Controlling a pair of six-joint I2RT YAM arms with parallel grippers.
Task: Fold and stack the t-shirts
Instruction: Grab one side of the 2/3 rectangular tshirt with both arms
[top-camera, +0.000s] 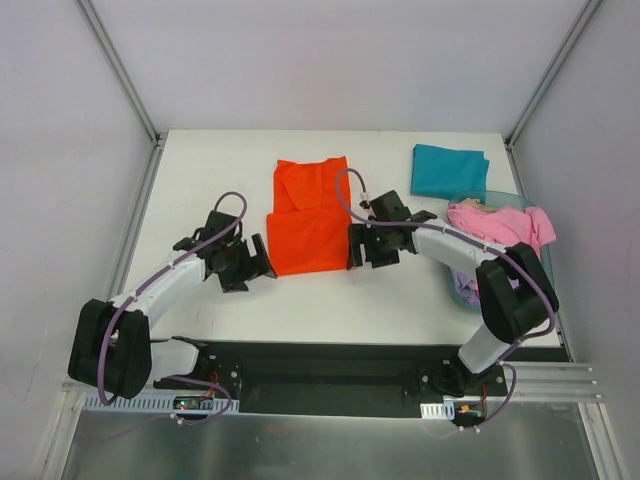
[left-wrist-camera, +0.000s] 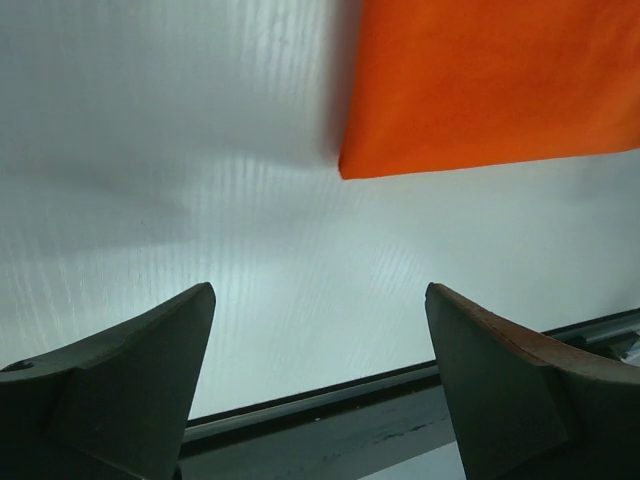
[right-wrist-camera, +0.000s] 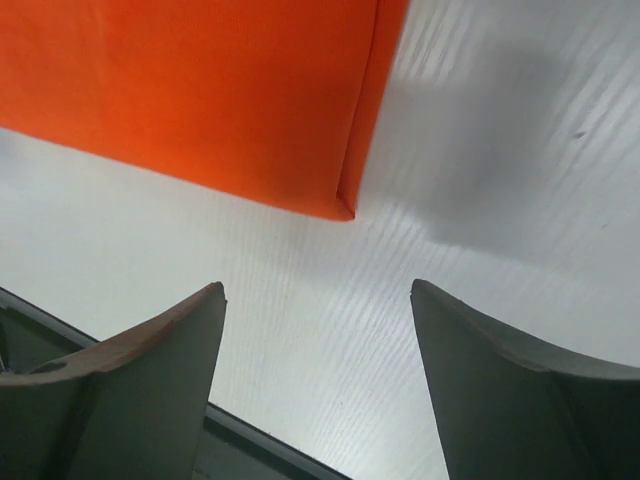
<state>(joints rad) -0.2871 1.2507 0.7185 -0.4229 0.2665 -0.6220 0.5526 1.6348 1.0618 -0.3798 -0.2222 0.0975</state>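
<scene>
The orange-red t-shirt (top-camera: 310, 218) lies partly folded mid-table between the left gripper (top-camera: 258, 258) and right gripper (top-camera: 358, 246), both with fingers spread, empty (near corners just ahead). The teal t-shirt (top-camera: 448, 170) lies far right, and the pink t-shirt (top-camera: 503, 224) drapes over the tub (top-camera: 505, 196).

no readable text, no labels, no brands, no numbers on anything

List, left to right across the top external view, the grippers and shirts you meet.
left gripper → orange-red t-shirt → right gripper → teal t-shirt → pink t-shirt
</scene>
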